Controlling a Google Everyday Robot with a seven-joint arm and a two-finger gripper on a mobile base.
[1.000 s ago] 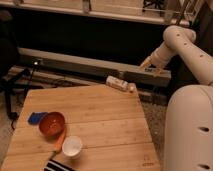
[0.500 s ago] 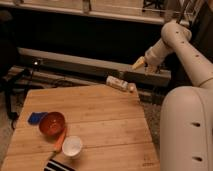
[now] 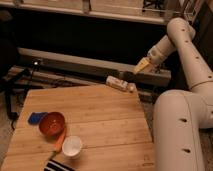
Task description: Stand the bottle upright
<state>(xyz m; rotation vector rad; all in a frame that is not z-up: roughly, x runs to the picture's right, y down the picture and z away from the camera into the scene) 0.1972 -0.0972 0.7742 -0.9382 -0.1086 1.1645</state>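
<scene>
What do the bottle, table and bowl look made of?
Table: pale wood, matte; plank seams show. Bottle, lying at its far edge: whitish, translucent-looking, likely plastic. Bowl: red, smooth, plastic or ceramic; cannot tell which. Gripper hovers open and empty, up and right of the bottle.

You've got a white, smooth-shelled arm (image 3: 192,55): rounded tube segments, bulbous joints, big curved lower shell w/ a few small dark dots. End effector (image 3: 142,65) is yellowish-tan, wedge-shaped, jaws apart, nothing in them. It sits above and just past the tabletop's (image 3: 100,117) far right edge.
</scene>
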